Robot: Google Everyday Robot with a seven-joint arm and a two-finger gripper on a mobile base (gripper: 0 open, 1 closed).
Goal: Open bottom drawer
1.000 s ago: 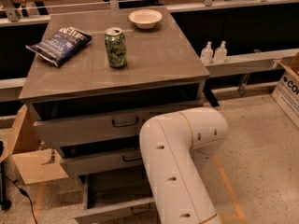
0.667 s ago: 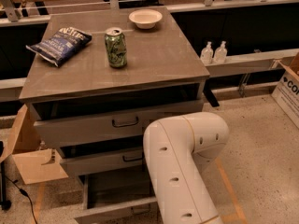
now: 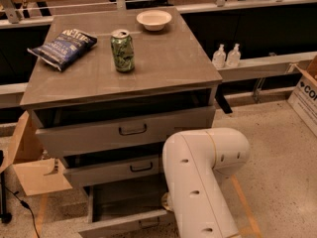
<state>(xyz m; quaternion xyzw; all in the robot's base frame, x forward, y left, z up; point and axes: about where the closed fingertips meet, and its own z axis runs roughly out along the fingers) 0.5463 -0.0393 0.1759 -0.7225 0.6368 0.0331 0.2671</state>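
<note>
Fingers (image 3: 166,202) mostly hidden by arm (image 3: 198,182) @ bottom drawer (image 3: 124,226); grip can't tell; drawer pulled out.

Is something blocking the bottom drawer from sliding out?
Nothing visible does. The bottom drawer already sticks out past the middle drawer. The white arm covers its right end, and the gripper is hidden behind that arm.

The arm (image 3: 198,182) has edged right, pincer hidden behind it.
</note>
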